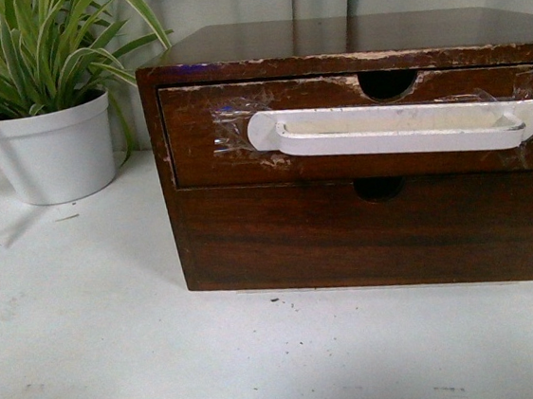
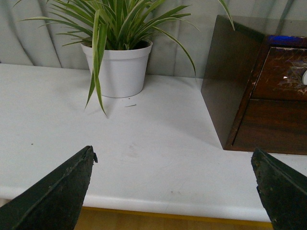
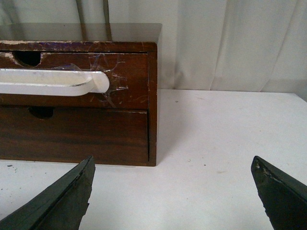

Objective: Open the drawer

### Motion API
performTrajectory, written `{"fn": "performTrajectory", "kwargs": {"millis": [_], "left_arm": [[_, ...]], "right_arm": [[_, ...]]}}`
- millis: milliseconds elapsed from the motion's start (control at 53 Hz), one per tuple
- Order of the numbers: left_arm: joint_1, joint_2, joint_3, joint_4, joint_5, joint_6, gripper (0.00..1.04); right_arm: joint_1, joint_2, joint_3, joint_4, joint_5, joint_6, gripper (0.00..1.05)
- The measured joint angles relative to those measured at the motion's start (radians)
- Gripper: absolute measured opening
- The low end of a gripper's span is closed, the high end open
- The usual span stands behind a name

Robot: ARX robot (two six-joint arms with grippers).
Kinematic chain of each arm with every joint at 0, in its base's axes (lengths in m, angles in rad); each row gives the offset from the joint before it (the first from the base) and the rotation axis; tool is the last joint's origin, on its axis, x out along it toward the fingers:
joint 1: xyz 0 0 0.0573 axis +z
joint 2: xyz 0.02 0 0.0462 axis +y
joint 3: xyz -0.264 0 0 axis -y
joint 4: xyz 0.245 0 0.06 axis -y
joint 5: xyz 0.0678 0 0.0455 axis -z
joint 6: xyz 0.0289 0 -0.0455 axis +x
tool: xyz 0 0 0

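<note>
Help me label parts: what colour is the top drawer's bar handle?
White; the bar handle shows best in the front view.

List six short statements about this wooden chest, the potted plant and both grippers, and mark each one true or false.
1. The scuffed dark brown upper drawer carries a long white bar handle, taped on. True.
2. That drawer is pulled halfway out. False: it sits shut in the dark wooden chest.
3. The plain dark lower drawer has a half-round notch but no handle. True.
4. The right gripper clamps the handle. False: it is open, holding nothing, apart from the chest.
5. The left gripper is open. True.
6. The white plant pot stands on the chest. False: it stands on the white table beside it.
</note>
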Motion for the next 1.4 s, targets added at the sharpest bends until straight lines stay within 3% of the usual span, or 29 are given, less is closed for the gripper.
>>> {"fn": "performTrajectory", "kwargs": {"millis": [1396], "left_arm": [[0.0,0.0,0.0,0.0,-0.002,0.0,0.98]], "right_arm": [[-0.001,0.001,0.0,-0.001,-0.007,0.0,0.96]]}}
